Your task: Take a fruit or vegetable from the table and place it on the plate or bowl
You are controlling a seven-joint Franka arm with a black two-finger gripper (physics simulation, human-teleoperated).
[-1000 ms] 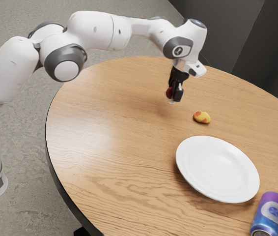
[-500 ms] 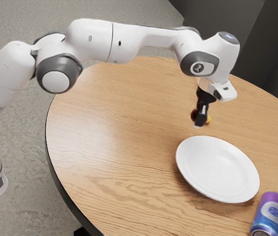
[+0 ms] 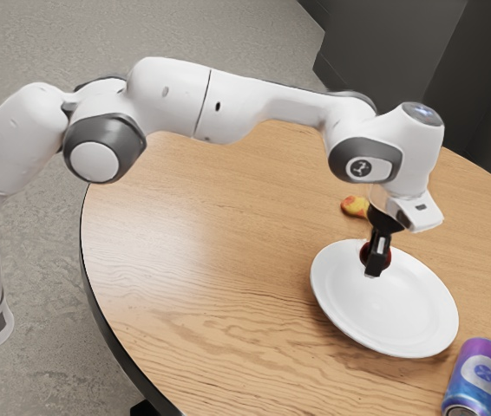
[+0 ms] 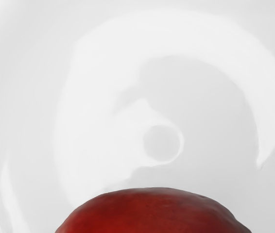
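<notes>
My black gripper (image 3: 374, 263) is shut on a small dark red fruit (image 3: 368, 254), held just above the white plate (image 3: 402, 321). In the wrist view the red fruit (image 4: 149, 213) bulges right under my hand, with the plate's white inner surface (image 4: 128, 73) spread out below it. A second fruit, yellow and red (image 3: 353, 205), lies on the wooden table behind the plate, partly hidden by my wrist.
A purple can (image 3: 475, 376) lies at the table's near right edge, close to the plate's rim. The round wooden table (image 3: 211, 260) stretches bare toward the exterior view's left. Dark wall panels rise behind the far edge.
My arm has swung toward the exterior view's right and lowered, carrying the red fruit from over the bare table, past the yellow-red fruit, to above the plate.
</notes>
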